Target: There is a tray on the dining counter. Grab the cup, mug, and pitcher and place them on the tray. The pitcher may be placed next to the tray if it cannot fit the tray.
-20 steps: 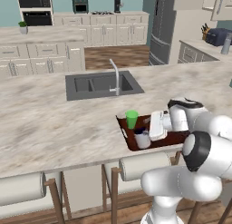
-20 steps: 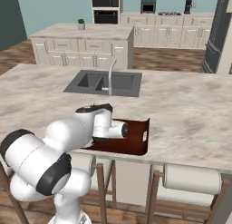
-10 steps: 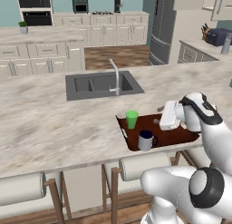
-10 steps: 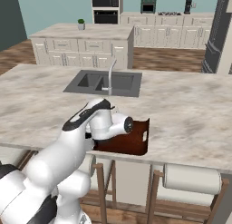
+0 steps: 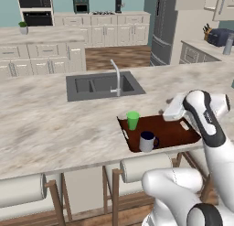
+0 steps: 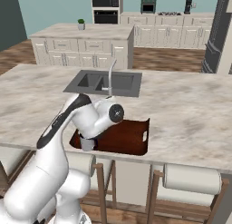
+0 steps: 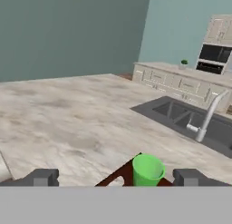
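The end effector (image 7: 116, 177), fingers spread and empty, has lifted off the mug (image 5: 147, 141), now standing on the tray (image 5: 176, 134) beside the green cup (image 5: 133, 120); the pitcher remains.

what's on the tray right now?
On the tray: the green cup near its sink-side corner and the mug at the front edge, both upright. No pitcher on its visible surface. The tray's right end is in view and empty.

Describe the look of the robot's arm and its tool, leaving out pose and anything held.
The arm is glossy white with rounded, bulbous links and dark charcoal bands and round caps at the joints. The tool has two small, blocky dark grey finger tips. No cables are visible.
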